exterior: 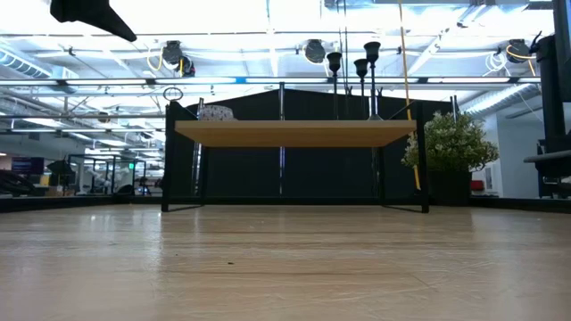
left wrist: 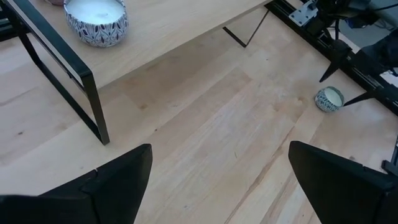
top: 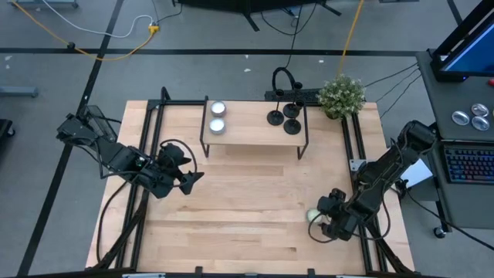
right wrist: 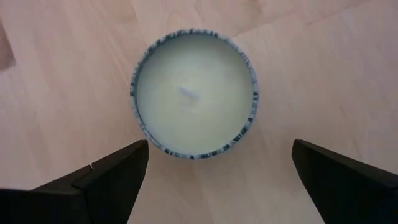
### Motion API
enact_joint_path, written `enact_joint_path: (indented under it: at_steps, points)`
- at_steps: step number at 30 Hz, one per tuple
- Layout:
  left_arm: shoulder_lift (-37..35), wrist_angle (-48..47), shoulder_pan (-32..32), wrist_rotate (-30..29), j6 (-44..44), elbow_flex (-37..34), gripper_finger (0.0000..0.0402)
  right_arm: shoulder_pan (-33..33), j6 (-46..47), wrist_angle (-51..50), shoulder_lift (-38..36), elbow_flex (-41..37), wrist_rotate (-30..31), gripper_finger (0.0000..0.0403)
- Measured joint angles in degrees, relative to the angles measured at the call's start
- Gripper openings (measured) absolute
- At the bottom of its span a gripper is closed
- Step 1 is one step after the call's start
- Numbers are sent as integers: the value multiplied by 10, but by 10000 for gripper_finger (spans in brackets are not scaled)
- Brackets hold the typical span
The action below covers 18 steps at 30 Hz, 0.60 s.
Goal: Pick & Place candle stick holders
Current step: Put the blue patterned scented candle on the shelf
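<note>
High view: three candle stick holders [top: 283, 119] stand clustered on the raised shelf [top: 255, 132], toward its end nearest the potted plant [top: 341, 95]; two candle tins [top: 218, 116] sit at the shelf's other end. The left tool [top: 185, 178] hovers off the shelf's tin end. The right tool [top: 320, 224] is well apart from the shelf, over a third tin [top: 313, 216] on the counter [top: 247, 224].

Low view: holder stems [exterior: 361, 67] rise above the shelf, close together.

Left wrist view: fingers [left wrist: 112, 186] spread wide, empty.

Right wrist view: fingers [right wrist: 106, 174] spread wide, straddling the tin [right wrist: 194, 93].

Risk: closing here would take the tin, not a holder. A later reach may topple neighbouring holders.
</note>
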Motion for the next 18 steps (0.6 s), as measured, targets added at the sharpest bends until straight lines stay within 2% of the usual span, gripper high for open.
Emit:
enact_joint_path:
  at_steps: [6, 11, 15, 18]
  points:
    - [0, 0, 0, 0, 3, 0, 387, -39, -54, 9, 0, 0, -58, 391]
    - [0, 0, 0, 0, 12, 0, 384, -49, -51, 11, -9, 0, -64, 391]
    - [0, 0, 0, 0, 13, 0, 378, -52, -50, 11, -28, 0, -102, 391]
    - [0, 0, 0, 0, 13, 0, 377, -52, -47, 7, -48, 0, -106, 391]
